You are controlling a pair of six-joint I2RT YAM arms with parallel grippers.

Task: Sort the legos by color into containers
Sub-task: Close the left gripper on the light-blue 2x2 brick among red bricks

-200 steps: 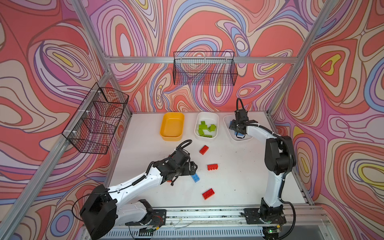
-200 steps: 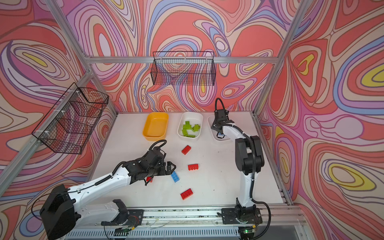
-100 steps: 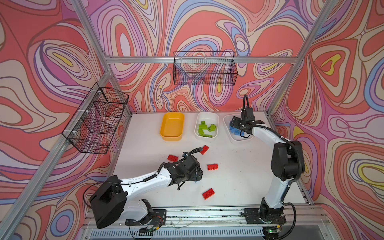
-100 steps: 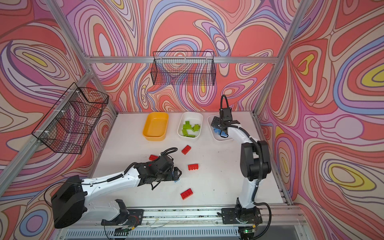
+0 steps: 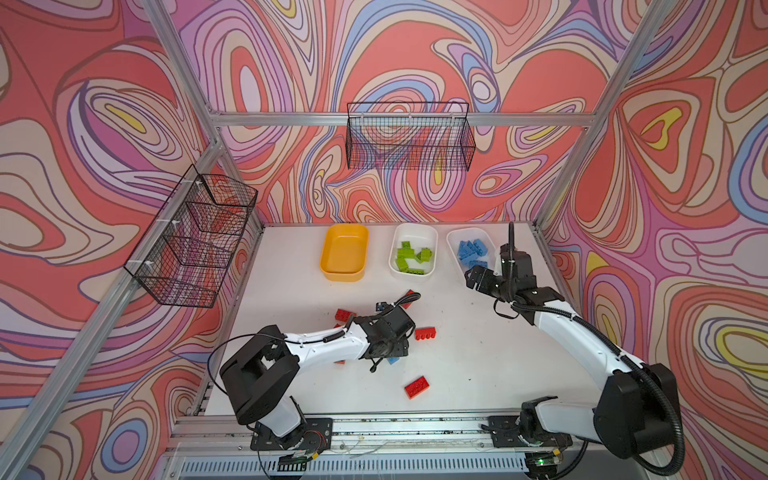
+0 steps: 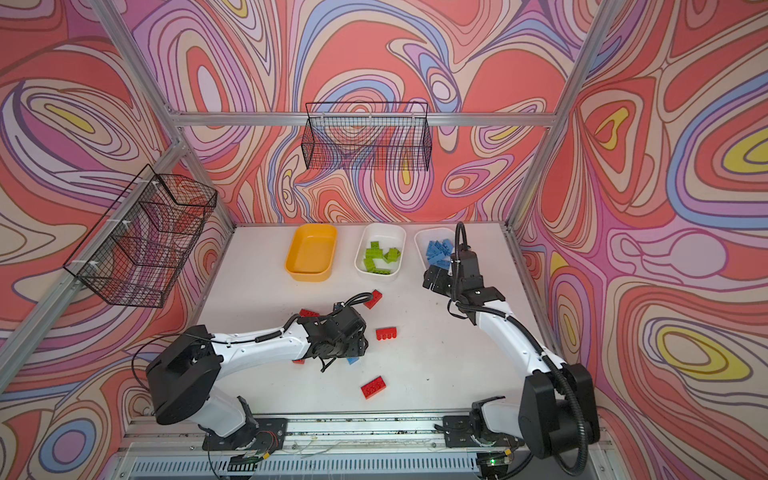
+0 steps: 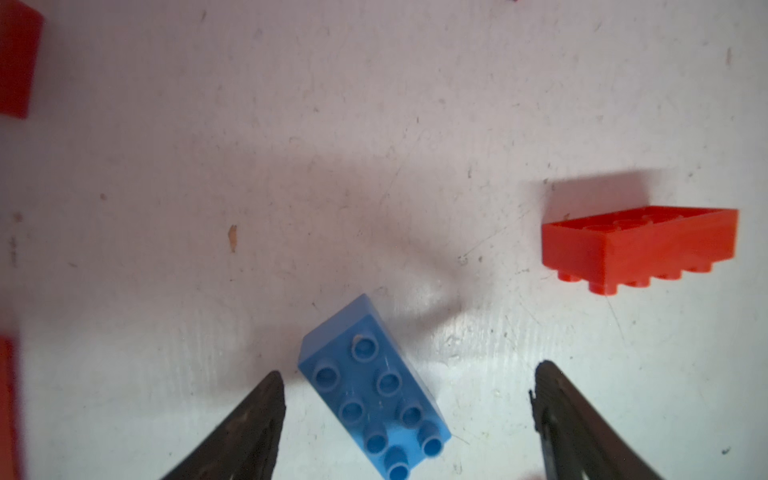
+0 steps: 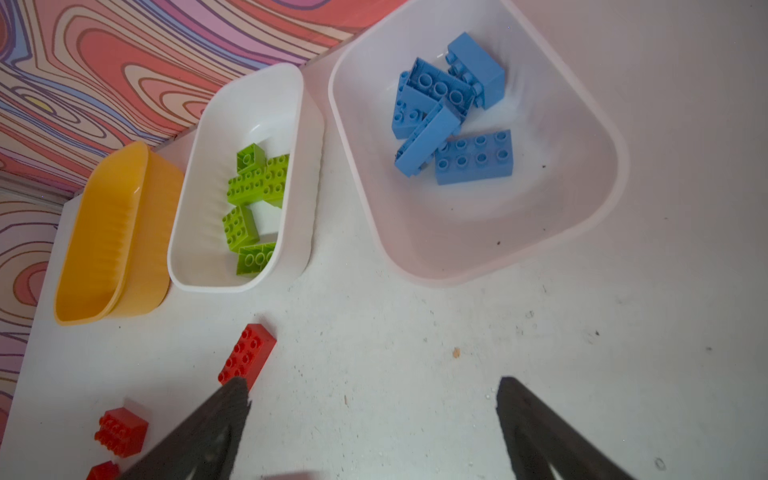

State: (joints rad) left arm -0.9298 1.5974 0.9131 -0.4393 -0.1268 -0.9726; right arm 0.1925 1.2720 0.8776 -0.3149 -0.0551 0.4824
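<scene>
Blue brick (image 7: 374, 399): studs up on the white worktop (image 5: 478, 353), lying slantwise between the fingers of the left gripper (image 7: 409, 376). It's the one blue piece out in the open!
Left gripper: down low over that brick, jaws parted. One finger sits just beside the brick's long side and the other stands well clear, so nothing is clamped.
Left arm: extends from the near left corner, wrist over the middle of the worktop in both top views.
Right gripper (image 8: 374, 386): jaws spread wide, nothing between them, hanging over the worktop just in front of the right-hand white tub (image 8: 478, 232).
Right-hand white tub: blue bricks (image 8: 449, 116) heaped together inside, some tipped on edge, one flat with studs up.
Middle white tub (image 8: 249, 108): lime green bricks (image 8: 257, 183) clustered inside.
Yellow-orange tub (image 5: 344, 249): leftmost of the three, all in a row along the back of the worktop.
Red bricks: loose on the worktop. One brick (image 5: 417, 387) lies alone toward the front, one (image 5: 424, 333) on its side just right of the left gripper, one (image 5: 345, 314) behind the left forearm, and one (image 5: 409, 299) partly under the wrist cable, nearest the tubs.
Wire baskets: one black mesh basket (image 5: 409, 141) on the back wall, another (image 5: 195, 241) on the left wall, both off the worktop.
</scene>
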